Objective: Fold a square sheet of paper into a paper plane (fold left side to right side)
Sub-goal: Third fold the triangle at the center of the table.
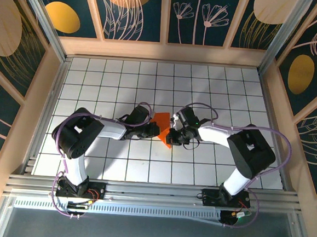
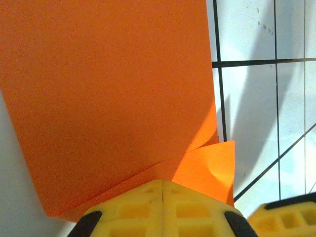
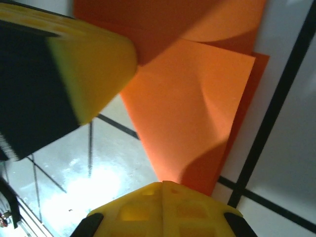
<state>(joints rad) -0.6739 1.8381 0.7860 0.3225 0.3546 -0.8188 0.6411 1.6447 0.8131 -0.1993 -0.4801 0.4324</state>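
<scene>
The square sheet of paper (image 1: 162, 126) is bright orange and lies partly folded on the white grid table (image 1: 123, 77), between the two arms. In the left wrist view the sheet (image 2: 108, 98) spreads out from under my left gripper (image 2: 162, 183), which is shut with its tips down on the paper's layered edge. A folded flap (image 3: 187, 108) narrows to a point under my right gripper (image 3: 163, 185), which is shut on top of it. In the top view the left gripper (image 1: 151, 127) and the right gripper (image 1: 172, 135) stand close together at the sheet.
Wooden walls with dark floral panels (image 1: 134, 9) fence the table on three sides. A metal rail (image 1: 152, 195) runs along the near edge by the arm bases. Bare grid tiles lie behind and to both sides of the paper.
</scene>
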